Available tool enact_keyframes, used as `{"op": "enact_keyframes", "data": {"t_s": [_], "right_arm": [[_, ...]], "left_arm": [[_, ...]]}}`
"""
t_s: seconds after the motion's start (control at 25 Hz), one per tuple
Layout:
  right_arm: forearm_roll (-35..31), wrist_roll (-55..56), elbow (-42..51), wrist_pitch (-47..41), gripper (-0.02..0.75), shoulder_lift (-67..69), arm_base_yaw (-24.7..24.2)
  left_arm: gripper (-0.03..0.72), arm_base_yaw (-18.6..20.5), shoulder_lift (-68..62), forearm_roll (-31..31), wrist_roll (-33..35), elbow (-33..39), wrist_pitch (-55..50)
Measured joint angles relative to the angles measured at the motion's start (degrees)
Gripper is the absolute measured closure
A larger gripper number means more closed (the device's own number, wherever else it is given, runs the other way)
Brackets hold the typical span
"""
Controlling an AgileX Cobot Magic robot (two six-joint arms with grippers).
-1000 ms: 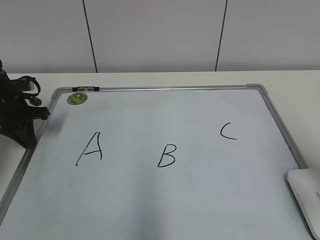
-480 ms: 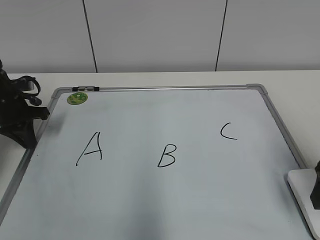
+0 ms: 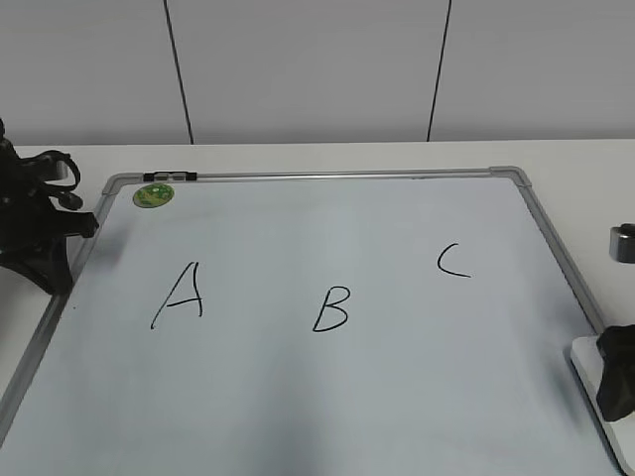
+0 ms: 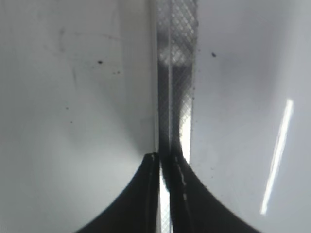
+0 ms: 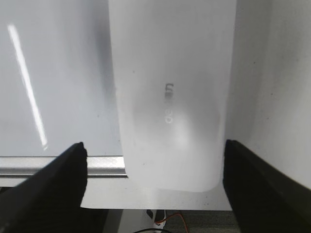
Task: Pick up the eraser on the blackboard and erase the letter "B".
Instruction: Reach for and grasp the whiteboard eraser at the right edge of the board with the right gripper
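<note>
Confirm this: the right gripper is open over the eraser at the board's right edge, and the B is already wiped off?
Not quite. The letter B is still fully written between A and C, as the exterior view shows. The right gripper is indeed open over the eraser.

The blackboard (image 3: 397, 377) looks smooth and glossy, its frame (image 4: 177, 73) brushed grey metal. The eraser (image 5: 170, 73) is smooth white plastic.

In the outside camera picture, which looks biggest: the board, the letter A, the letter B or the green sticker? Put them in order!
Biggest to smallest:
1. The board, by far.
2. The A.
3. The B.
4. The green sticker, though it sits farther from the camera.
</note>
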State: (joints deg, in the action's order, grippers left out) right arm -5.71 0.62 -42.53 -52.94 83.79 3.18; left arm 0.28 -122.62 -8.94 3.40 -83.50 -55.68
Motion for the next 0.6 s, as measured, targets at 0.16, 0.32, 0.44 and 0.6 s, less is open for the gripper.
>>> {"op": "enact_keyframes", "data": {"t_s": [0.16, 0.32, 0.44, 0.6], "right_arm": [[2.2, 1.0, -1.8, 0.5, 0.087, 1.8, 0.0], [3.3, 1.7, -3.4, 0.8, 0.087, 2.9, 0.4], [5.7, 3.5, -3.7, 1.1, 0.087, 4.9, 2.7], [11.2, 9.1, -3.9, 1.4, 0.088, 6.6, 5.1]], "left_arm": [[0.657, 0.0, 0.0, 0.0, 0.0, 0.0, 0.0], [0.657, 0.0, 0.0, 0.0, 0.0, 0.0, 0.0], [0.657, 0.0, 0.0, 0.0, 0.0, 0.0, 0.0], [0.657, 0.0, 0.0, 0.0, 0.0, 0.0, 0.0]]}}
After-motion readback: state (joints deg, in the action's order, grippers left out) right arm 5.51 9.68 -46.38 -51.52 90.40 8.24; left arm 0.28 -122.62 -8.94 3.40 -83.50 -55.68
